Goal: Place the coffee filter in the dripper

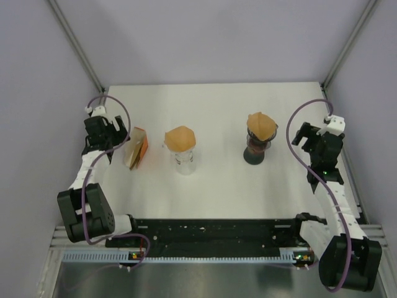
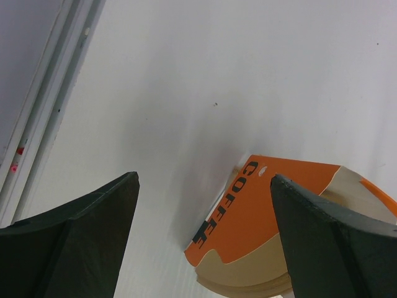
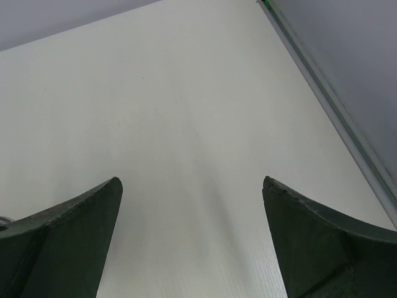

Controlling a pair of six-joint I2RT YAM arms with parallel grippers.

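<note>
An orange coffee filter box (image 1: 136, 149) lies on the white table at the left, with beige filters (image 2: 260, 273) showing in its cut-out front (image 2: 279, 205). A clear glass dripper (image 1: 184, 162) stands in the middle with a brown filter (image 1: 180, 137) on top. A dark dripper (image 1: 255, 149) stands right of centre, also with a brown filter (image 1: 261, 124) in it. My left gripper (image 1: 116, 133) (image 2: 205, 180) is open and empty, just left of the box. My right gripper (image 1: 302, 136) (image 3: 192, 181) is open and empty, right of the dark dripper, over bare table.
The white table (image 1: 217, 180) is enclosed by pale walls with metal frame rails (image 1: 77, 43) at the left and right. A black rail (image 1: 211, 233) runs along the near edge between the arm bases.
</note>
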